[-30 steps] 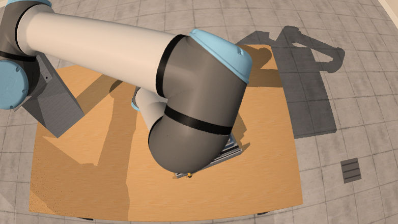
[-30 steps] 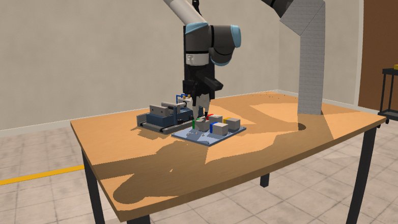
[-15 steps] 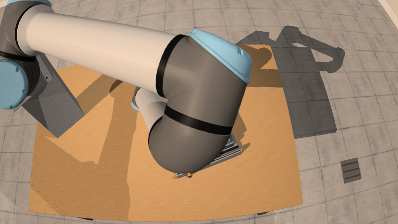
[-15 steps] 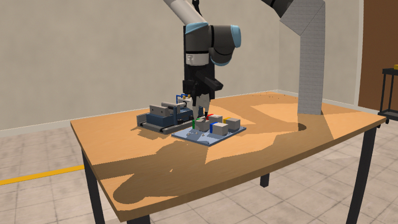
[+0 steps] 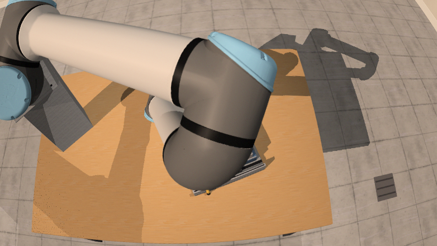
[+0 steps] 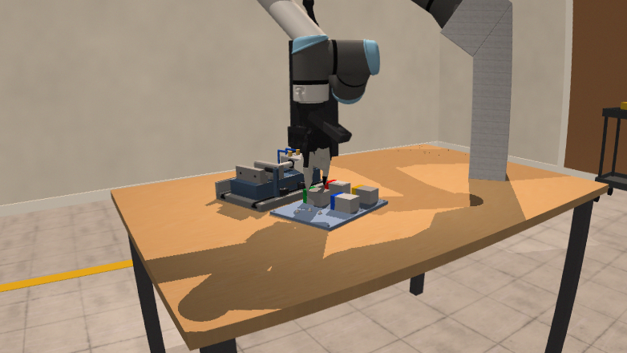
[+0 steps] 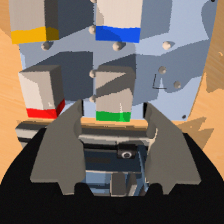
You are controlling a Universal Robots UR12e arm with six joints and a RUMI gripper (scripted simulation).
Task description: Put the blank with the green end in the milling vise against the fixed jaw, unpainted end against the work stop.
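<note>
The blank with the green end [image 7: 114, 94] lies flat on the blue-grey plate [image 7: 150, 65], beside the red-ended blank [image 7: 42, 95]. It also shows in the exterior view [image 6: 316, 196]. My gripper [image 7: 113, 102] points straight down over it, with one finger on each side of the green end, and stands open with nothing held. In the exterior view the fingertips [image 6: 315, 179] are at about the height of the blank's top. The milling vise [image 6: 264, 184] stands just left of the plate with nothing between its jaws. In the top view the arm hides the blanks.
A blue-ended blank [image 6: 346, 201] and a yellow-ended blank [image 6: 366, 194] lie on the same plate, with small pins [image 6: 308, 210] at its near edge. The robot's grey pedestal [image 6: 488, 100] stands at the table's far right. One vise edge [image 5: 253, 166] shows under the arm.
</note>
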